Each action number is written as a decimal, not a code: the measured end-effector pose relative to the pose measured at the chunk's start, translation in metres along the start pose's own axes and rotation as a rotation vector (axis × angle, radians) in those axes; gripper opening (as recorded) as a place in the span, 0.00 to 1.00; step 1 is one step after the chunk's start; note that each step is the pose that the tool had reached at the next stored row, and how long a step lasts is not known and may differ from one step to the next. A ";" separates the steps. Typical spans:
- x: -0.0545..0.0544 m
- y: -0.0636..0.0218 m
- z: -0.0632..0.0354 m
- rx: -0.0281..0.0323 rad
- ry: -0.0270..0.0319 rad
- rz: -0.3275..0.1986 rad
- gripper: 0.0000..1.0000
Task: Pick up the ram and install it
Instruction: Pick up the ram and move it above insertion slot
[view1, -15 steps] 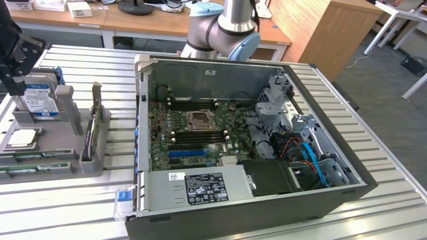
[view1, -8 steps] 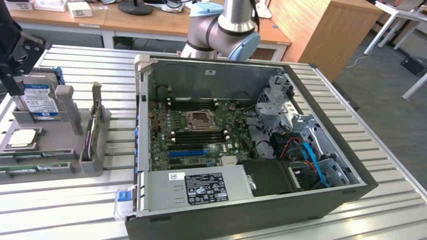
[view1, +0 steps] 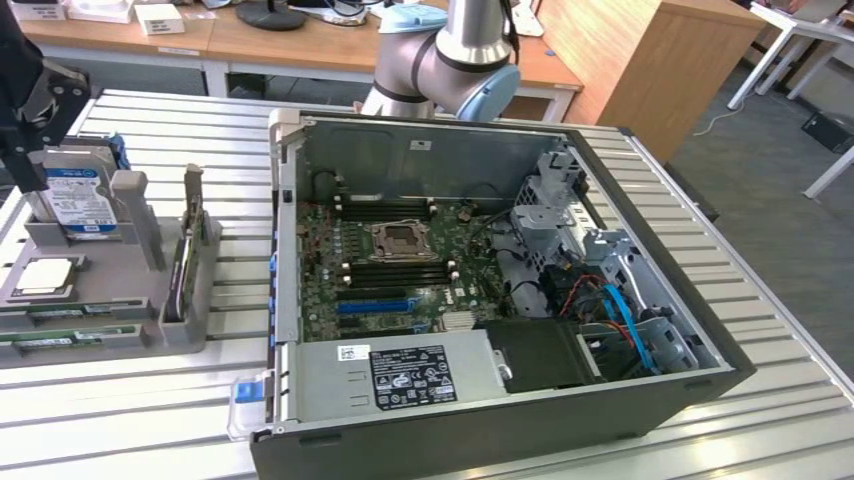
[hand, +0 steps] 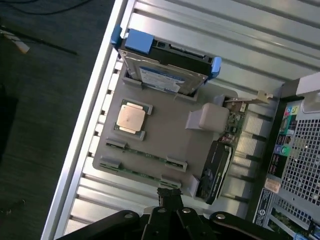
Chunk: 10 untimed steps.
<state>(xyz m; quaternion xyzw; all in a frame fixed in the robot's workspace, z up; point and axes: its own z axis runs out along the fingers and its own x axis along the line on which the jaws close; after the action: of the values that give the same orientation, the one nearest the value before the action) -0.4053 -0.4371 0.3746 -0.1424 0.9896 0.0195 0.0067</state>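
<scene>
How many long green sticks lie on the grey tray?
2. The inner ram stick lies beside the square silver chip; the outer ram stick lies alongside it, by the grey tray's edge. Others may hide in the computer.

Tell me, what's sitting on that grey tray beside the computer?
The grey tray holds a hard drive standing up, a square processor, two ram sticks standing on their long edges, and a card on edge. The drive's bottom edge is hidden in its slot.
</scene>
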 end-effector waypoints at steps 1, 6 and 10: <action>0.000 0.0000 0.0000 0.0004 0.0009 -0.018 0.11; 0.000 -0.0001 0.0001 0.0024 0.0053 -0.109 0.11; 0.000 0.0000 0.0002 0.0040 0.0088 -0.182 0.11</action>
<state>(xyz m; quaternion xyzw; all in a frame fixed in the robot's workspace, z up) -0.4053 -0.4371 0.3744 -0.2319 0.9726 0.0162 0.0044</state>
